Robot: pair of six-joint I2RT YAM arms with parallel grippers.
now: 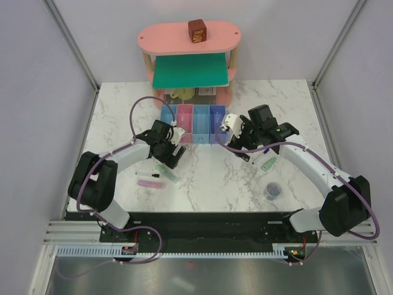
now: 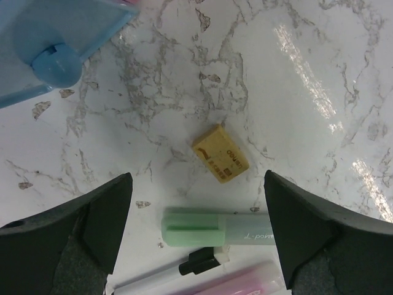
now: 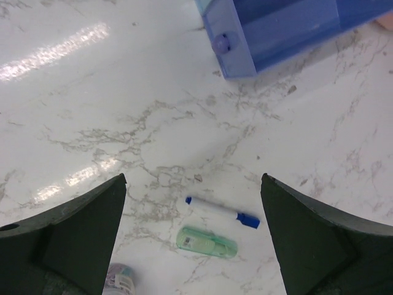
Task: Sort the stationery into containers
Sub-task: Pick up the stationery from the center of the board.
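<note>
Sorting looks hardly begun. The yellow cube (image 2: 220,153), green marker (image 2: 215,228), pink stick (image 1: 149,183), white pen (image 3: 222,211) and purple roll (image 1: 273,190) all lie on the table (image 1: 123,110), on the near side of the bins (image 1: 193,120). The left claw (image 2: 196,184) and right claw (image 3: 193,184) are wide and hold nothing.

Pink-green shelf unit (image 1: 166,38) at far edge of marble table (image 1: 123,117); dark red cube (image 1: 197,31) on top.

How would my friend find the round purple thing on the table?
Look at the white marble table, on the right arm's side, near the edge where the arms are bolted. There sits the purple roll, nearer than a mint-green marker. It is the only round thing; the marker and pen nearby are long and thin.
</note>
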